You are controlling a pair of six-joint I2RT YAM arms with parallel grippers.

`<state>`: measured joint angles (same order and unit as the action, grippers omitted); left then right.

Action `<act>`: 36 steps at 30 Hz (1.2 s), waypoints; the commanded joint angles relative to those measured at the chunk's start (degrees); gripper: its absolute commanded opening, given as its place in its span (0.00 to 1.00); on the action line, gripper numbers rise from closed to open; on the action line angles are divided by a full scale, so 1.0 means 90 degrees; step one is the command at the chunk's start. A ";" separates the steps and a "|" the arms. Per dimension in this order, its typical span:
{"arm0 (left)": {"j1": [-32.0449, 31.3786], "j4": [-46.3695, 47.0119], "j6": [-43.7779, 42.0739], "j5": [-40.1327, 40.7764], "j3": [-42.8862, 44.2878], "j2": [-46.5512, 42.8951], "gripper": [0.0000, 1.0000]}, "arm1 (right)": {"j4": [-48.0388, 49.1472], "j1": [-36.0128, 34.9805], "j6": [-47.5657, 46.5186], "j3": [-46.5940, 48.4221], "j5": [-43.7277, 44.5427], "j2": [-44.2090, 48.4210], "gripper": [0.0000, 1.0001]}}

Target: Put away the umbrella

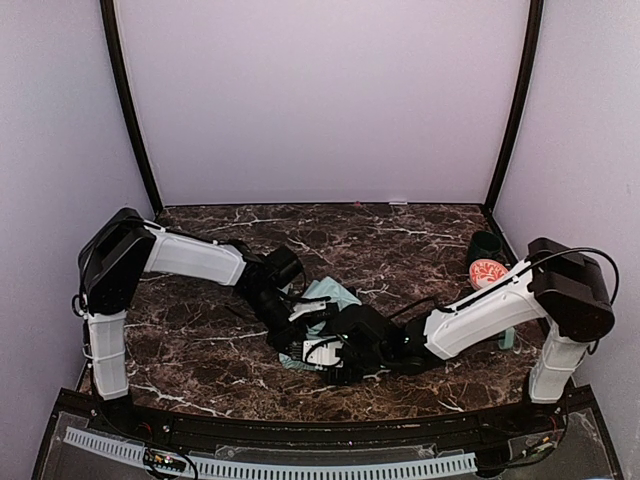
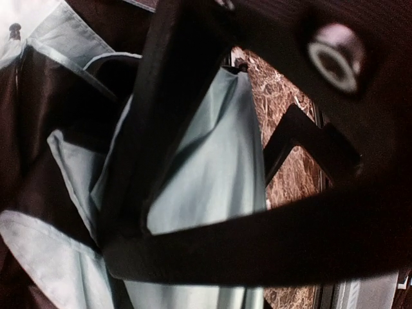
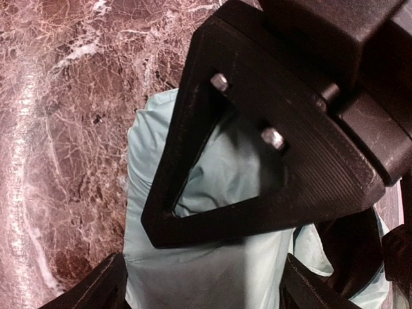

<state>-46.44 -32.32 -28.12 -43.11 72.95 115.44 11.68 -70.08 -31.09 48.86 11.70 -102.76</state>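
The umbrella [image 1: 328,293] lies folded in a pale mint bundle at the middle of the dark marble table, and both arms meet over it. In the right wrist view its fabric [image 3: 212,277] runs between my right gripper [image 3: 203,290], whose jaws stand wide apart on either side, open. One black triangular finger [image 3: 212,222] of my left gripper [image 1: 308,328] presses across the fabric, and its other finger is hidden beneath. The left wrist view is filled with mint cloth [image 2: 206,193] and black lining. A black finger frame [image 2: 257,238] close to that lens hides the left fingertips. My right gripper [image 1: 338,358] sits over the bundle.
A small orange-and-white patterned round object [image 1: 488,271] and a dark green container [image 1: 487,245] stand at the back right. A small pale mint piece [image 1: 508,338] lies by the right arm's base. Lilac walls enclose the table [image 1: 400,235].
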 commanded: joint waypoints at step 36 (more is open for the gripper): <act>0.0263 0.4850 0.1287 0.3466 -0.3619 -0.4873 0.88 | -0.2263 0.1177 0.2039 0.0785 -0.2879 -0.0778 0.09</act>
<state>-43.66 -2.02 -17.08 -19.79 46.59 78.19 3.38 -61.41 -18.57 55.66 -11.49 -105.45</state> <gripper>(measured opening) 0.879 0.143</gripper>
